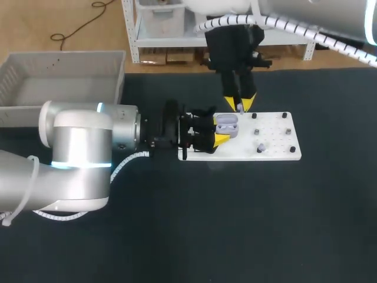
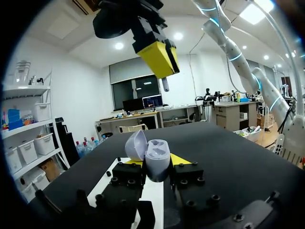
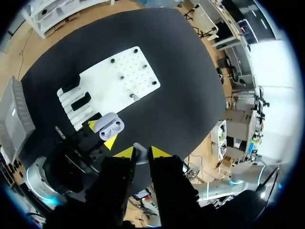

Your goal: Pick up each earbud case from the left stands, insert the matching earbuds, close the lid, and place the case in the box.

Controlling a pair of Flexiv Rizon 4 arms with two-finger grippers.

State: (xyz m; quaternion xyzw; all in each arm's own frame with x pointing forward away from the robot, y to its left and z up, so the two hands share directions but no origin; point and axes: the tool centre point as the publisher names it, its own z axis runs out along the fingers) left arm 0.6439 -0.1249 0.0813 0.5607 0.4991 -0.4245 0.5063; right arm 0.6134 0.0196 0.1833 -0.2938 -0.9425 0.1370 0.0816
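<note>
Two tools share this step. Our left tool (image 1: 219, 131) is clamped on the open lilac plastic earbud case (image 1: 227, 125) from both sides. It holds the case over the end of the white perforated board (image 1: 277, 141) nearest our left arm. The lid (image 2: 135, 145) is swung back and both wells (image 2: 157, 150) face up; they look empty.

Our right tool (image 1: 240, 105) hangs right above. Its fingers are almost together, pinching a small lilac earbud (image 1: 240, 108) with the stem pointing down, clearly apart from the case. The grey plastic box (image 1: 59, 76) stands well away at the far left of the black table (image 1: 235, 224).

We judge the insertion to be the risky part. The pinch on the earbud is narrow, so a slight twist could bring the stem down on the rim of a well rather than into it. Pushing on then could tip the case in our left tool or pop the earbud loose onto the board. The yellow tips could also knock the lid or each other, since all four crowd the same spot.
</note>
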